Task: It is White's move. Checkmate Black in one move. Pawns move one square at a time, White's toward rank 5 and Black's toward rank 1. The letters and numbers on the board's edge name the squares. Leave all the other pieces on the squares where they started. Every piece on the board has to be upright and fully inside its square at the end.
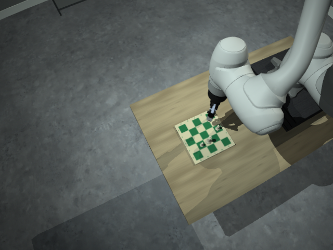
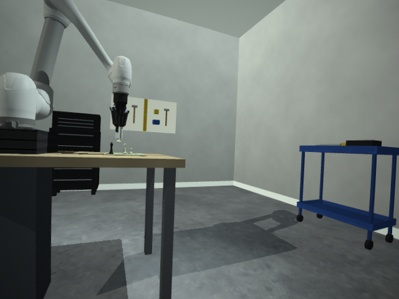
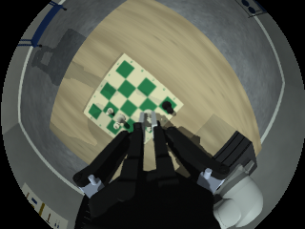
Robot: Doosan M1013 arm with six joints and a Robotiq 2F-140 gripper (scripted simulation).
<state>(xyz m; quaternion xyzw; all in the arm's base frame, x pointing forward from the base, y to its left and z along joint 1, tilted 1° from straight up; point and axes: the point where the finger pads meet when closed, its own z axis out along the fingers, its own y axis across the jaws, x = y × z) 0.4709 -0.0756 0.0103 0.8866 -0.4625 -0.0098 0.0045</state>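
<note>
A small green and cream chessboard lies on the wooden table. My gripper hangs over the board's far corner, shut on a white chess piece that it holds clear above the board. The piece shows between the fingertips in the wrist view. On the board stand a black piece near the right edge, a white piece with a black piece beside it, and another pair near the front. In the side view a tall black piece and two white pieces stand upright.
A black drawer cabinet stands behind the table, and the robot's base sits at the table's back end. A blue cart stands far off by the right wall. The arm's elbow hangs over the table to the right of the board.
</note>
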